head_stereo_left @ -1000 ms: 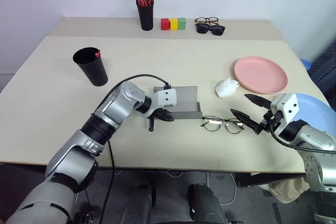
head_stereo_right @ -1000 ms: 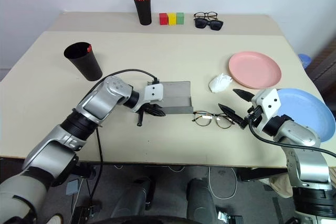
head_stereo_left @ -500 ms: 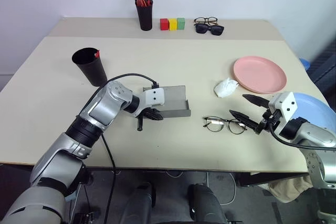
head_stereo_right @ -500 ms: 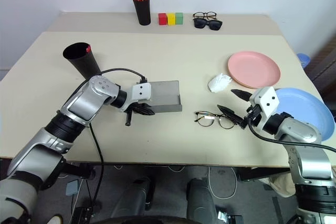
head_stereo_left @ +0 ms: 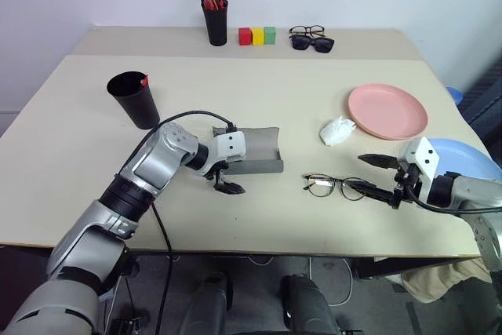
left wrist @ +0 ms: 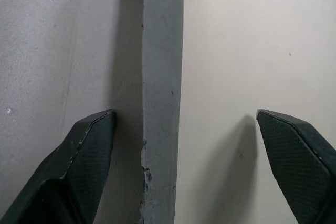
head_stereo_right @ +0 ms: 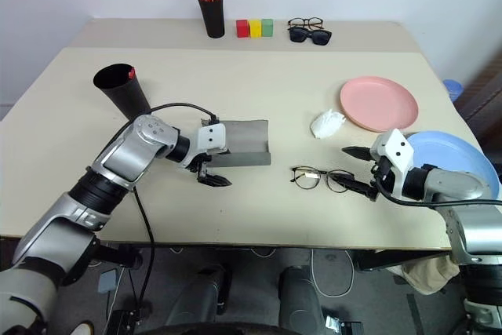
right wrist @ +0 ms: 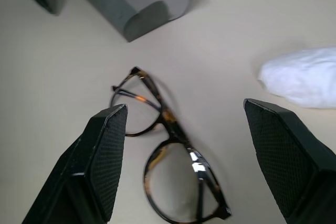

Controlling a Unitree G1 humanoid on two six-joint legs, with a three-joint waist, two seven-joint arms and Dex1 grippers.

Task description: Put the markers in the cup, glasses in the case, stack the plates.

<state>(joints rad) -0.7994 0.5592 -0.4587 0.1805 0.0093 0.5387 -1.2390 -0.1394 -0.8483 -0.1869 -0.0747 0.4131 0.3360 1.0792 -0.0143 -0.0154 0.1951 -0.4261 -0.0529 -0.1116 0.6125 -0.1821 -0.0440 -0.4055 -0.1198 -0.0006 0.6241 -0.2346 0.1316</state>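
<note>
- Left gripper spread wide, straddling the near wall of the grey case, mid-desk.
- Right gripper wide open, holding nothing, just beside the glasses.

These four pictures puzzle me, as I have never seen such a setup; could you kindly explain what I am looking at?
It is a humanoid robot with two arms. Two pictures come from the two eyes of its head camera, looking down over a table. The other two come from cameras on its wrists, looking along each gripper's fingers.

The left gripper stands open at the edge of the open grey case, holding nothing. The right gripper is open too, beside the tortoiseshell glasses.

Also on the table: a black cup, a pink plate, a blue plate, a crumpled white tissue, a pen pot, coloured blocks and two more pairs of glasses.
</note>
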